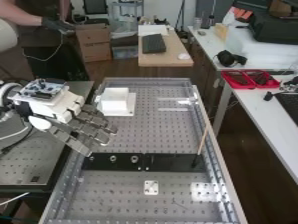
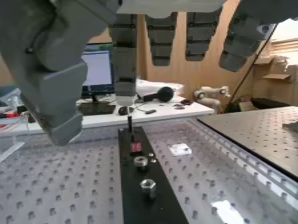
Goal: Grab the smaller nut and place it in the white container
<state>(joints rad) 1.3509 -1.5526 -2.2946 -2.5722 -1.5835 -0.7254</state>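
Hanging at left in the high view: the hand (image 1: 68, 116), open, fingers extended and fairly loose, nothing in its hold. Lowest tip shows near the left end of the black bar (image 1: 174, 162); height above it hard to judge.

Next, by that tip, the smaller nut (image 1: 91, 158), faint, on the bar. Likely light for its size, rigid, hard to damage; smooth metal, so could slip or flick away under a poor pinch. Best hold: opposite sides, thumb against a finger, low but off the bar. Seems to sit flat, bore probably upright; stubby, no long axis made out. Direction of its sides: too small to tell.

Rightward, the larger nut (image 1: 113, 158), close enough to warrant care. Farther up the bench, the white container (image 1: 114, 99). Then the bearing (image 1: 134, 159), last in the row.
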